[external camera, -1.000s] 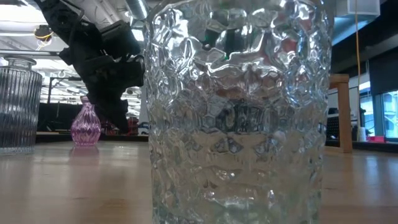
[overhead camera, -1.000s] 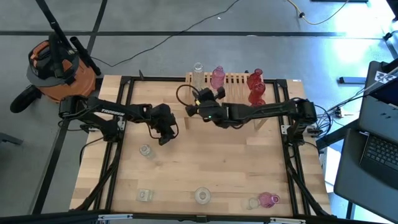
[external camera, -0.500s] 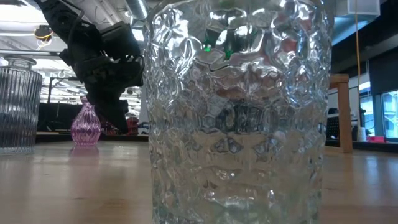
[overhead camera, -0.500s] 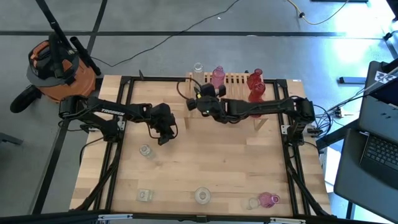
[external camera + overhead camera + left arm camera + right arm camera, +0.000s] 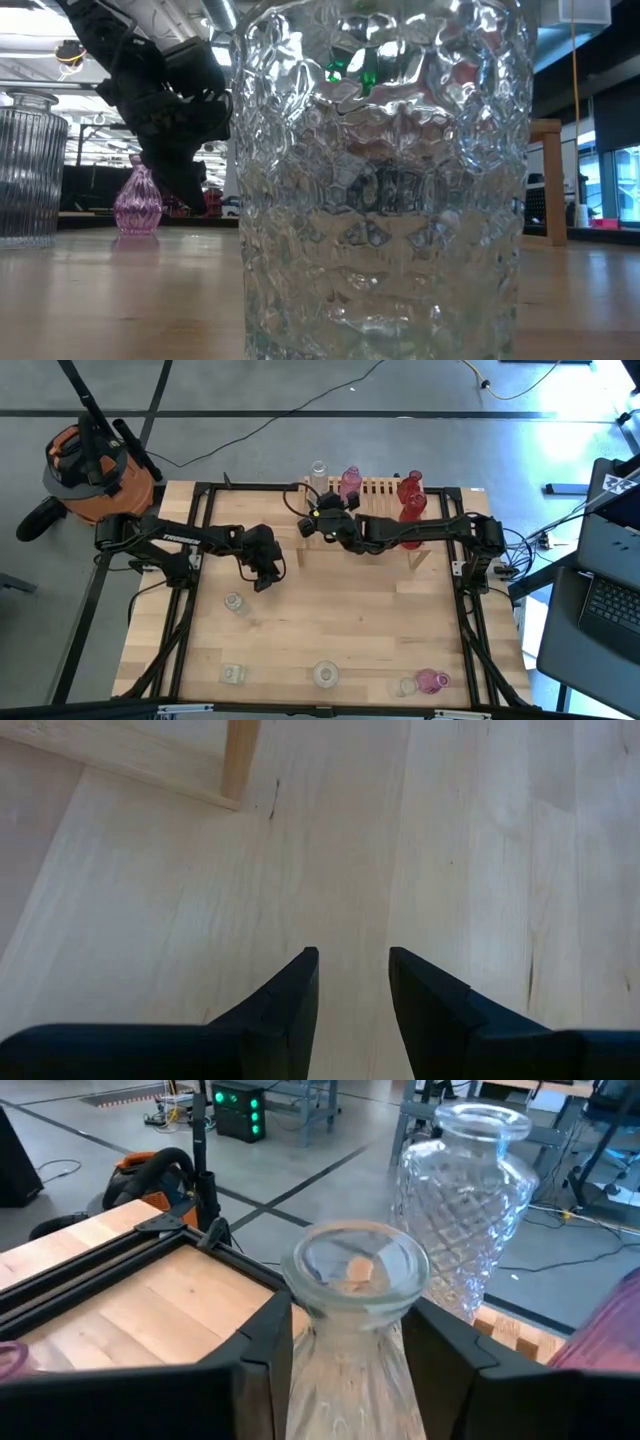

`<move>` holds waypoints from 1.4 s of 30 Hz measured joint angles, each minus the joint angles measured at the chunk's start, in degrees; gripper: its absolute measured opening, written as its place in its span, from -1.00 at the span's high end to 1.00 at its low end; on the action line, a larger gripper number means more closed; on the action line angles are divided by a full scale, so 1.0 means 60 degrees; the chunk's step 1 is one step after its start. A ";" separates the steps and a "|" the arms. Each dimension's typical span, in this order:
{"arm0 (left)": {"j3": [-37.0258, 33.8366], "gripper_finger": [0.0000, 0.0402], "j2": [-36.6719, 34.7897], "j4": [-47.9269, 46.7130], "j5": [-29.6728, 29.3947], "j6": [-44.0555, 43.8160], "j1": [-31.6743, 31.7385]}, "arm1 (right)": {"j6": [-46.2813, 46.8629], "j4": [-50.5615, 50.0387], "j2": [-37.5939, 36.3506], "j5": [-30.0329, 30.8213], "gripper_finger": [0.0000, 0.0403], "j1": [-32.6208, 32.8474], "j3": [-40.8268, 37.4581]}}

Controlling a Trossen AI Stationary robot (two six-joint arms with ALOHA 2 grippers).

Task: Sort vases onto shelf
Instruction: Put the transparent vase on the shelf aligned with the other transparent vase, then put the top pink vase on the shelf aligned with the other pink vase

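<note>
The right pincer (image 5: 318,520) reaches the left end of the slatted wooden shelf (image 5: 385,488) at the bench's (image 5: 340,620) far edge, its fingers (image 5: 255,1355) flanking a clear glass vase (image 5: 352,1320); whether they still press it I cannot tell. A cut-glass vase (image 5: 468,1200) stands just behind. The left pincer (image 5: 350,995) hovers open over bare bench left of centre.

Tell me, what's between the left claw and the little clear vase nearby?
Just bare plank tabletop between the left claw and the small clear glass vase, in the high view.
</note>
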 joint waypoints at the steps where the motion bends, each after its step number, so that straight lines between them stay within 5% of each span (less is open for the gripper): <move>1: 0.0000 0.42 0.0000 0.0000 0.0000 0.0000 0.0007 | -0.0022 0.0024 0.0000 0.0070 0.29 0.0000 0.0000; 13: -0.0004 0.42 0.0000 -0.0083 -0.0004 0.0000 0.0025 | -0.1661 0.0361 0.0000 0.0702 0.09 0.0007 0.0596; 21: -0.0002 0.42 0.0000 -0.0298 -0.0012 -0.0132 0.0062 | -0.5330 0.0349 0.0000 0.0812 0.10 0.0482 0.2609; 26: 0.0773 0.42 -0.0468 -0.1873 -0.0082 -0.0462 0.0063 | -0.8249 0.0342 -0.0004 0.0986 0.10 0.1111 0.3869; 31: 0.2143 0.42 -0.1452 -0.3430 -0.1473 0.0392 0.0135 | -1.0082 0.0199 -0.0025 0.1881 0.10 0.1485 0.4503; 36: 0.3338 0.42 -0.2484 -0.5701 -0.3895 0.0979 0.0124 | -1.0556 -0.0056 -0.0026 0.2614 0.10 0.1589 0.4503; 42: 0.3424 0.42 -0.4271 -0.9349 -0.5813 -0.0252 0.0124 | -1.0552 -0.0523 -0.0019 0.2732 0.10 0.1705 0.4499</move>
